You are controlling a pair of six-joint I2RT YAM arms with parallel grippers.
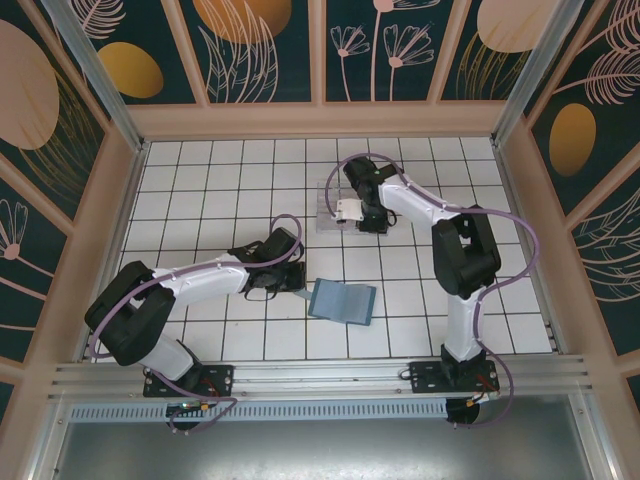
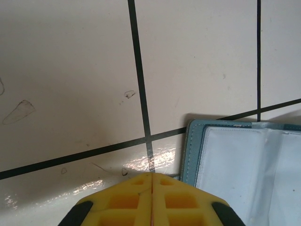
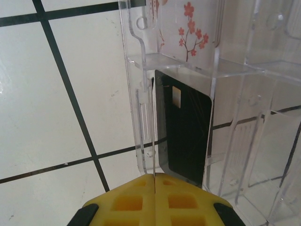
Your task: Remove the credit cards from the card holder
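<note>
The left gripper, shut on nothing visible, sits just off the left short edge of the open teal-blue card holder, whose long axis runs rightward across the counter, while the right gripper, apparently pinching a black credit card, is well apart at the clear plastic tray.

— What sits on the tiles?
— A clear tray, near the middle, toward the far side, split by clear walls.
— Around it?
— Dark panels with flowers; tiles white, dark grout, some scuffs.
</note>
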